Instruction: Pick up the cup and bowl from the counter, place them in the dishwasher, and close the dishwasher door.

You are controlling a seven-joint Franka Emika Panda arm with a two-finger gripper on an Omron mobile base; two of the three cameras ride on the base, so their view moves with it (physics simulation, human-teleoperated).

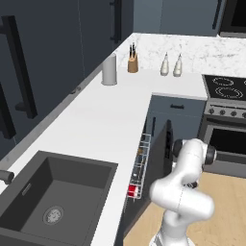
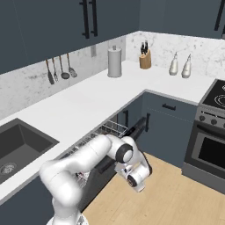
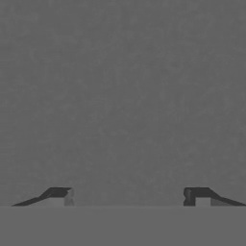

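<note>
Left base view shows the white bench [image 1: 96, 120] running from lower left to the upper right corner, with the dark sunken sink [image 1: 53, 197] at lower left. Near the back wall stand a grey canister [image 1: 109, 69], a knife block [image 1: 133, 62] and two pale bottles [image 1: 171, 66], well apart from the work area. At upper right sits the stove top [image 1: 225, 86] with the oven [image 1: 228, 139] below it.

Below the bench edge at centre, the dishwasher [image 1: 144, 163] stands partly open. Its light wire rack [image 1: 140, 166] shows edge-on, and the red cup [image 1: 133, 190] sits at the rack's lower end. The bowl cannot be made out with certainty. The dishwasher door [image 1: 163, 149] is raised close to upright, just beside the rack, and the white arm rises at lower right, close against the door's outer side.

Right base view shows the arm bent across the centre, its wrist low beside the door [image 2: 132, 132], with bare wooden floor [image 2: 176, 193] open at lower right up to the oven front.

Hand view has a flat dark grey surface close ahead across the frame. The hand [image 3: 129, 197] stands wide, its two dark fingertips [image 3: 60, 194] far apart at the bottom with nothing between them.
</note>
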